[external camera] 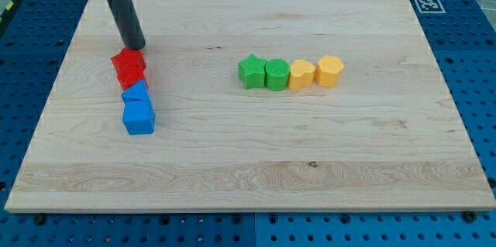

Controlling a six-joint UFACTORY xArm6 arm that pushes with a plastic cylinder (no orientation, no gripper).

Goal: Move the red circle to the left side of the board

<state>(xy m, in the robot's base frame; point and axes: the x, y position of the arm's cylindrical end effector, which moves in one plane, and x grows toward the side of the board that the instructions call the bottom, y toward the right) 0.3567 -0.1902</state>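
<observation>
My arm has no gripper, so nothing opens, shuts or holds. It ends in a dark rod. My tip sits at the top edge of the red blocks, and it looks like it touches them.

The biggest thing is the wooden board. It is pale, with lines of grain. It lies on a blue table that is full of little holes. A small black and white tag is stuck at the board's top right corner.

There are eight blocks in all, two of each colour.

Two red ones are on the view's left side of the board. The red star block is easy to see. The red circle peeks out just below it, mostly hidden, so I cannot be sure of its shape.

Two blue ones come right under the red ones. The upper blue block touches the lower blue block.

Near the middle, four blocks stand in a row, side by side. From the view's left they are the green star block, the green round block, the yellow block and the yellow hexagon block.
</observation>
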